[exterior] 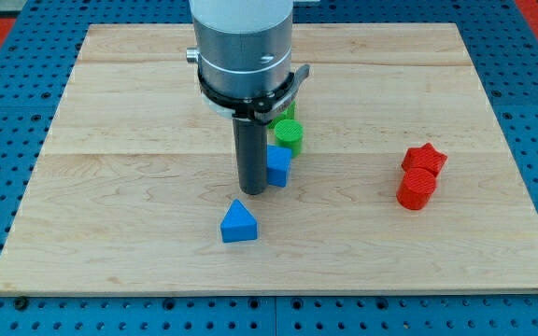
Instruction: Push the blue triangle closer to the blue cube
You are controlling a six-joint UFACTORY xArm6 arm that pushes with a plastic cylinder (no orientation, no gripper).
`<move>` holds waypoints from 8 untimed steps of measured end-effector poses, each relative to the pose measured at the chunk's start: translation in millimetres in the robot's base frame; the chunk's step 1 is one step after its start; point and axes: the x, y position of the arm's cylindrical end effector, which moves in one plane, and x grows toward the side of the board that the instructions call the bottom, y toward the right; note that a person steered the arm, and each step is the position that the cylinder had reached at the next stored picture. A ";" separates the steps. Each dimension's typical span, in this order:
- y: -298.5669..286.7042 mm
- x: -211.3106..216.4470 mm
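Below-left of my tip (251, 189), apart: blue triangle (239, 223); tip beside blue cube (277, 167), holds nothing.

Pale smooth wooden board (110, 140), matt plastic-looking blue triangle (239, 223), brushed metal arm housing (243, 56)

The wooden board (110, 140) carries a blue triangle (239, 223), blue cube (278, 167), green cylinder (290, 135), red star (424, 159) and red cylinder (416, 189).
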 end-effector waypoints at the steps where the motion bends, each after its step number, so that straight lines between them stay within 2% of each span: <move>1: 30.0 22.2; 2: 57.1 75.9; 3: -7.3 105.5; 4: -46.3 98.1; 5: -23.4 67.6; 8: 34.9 46.7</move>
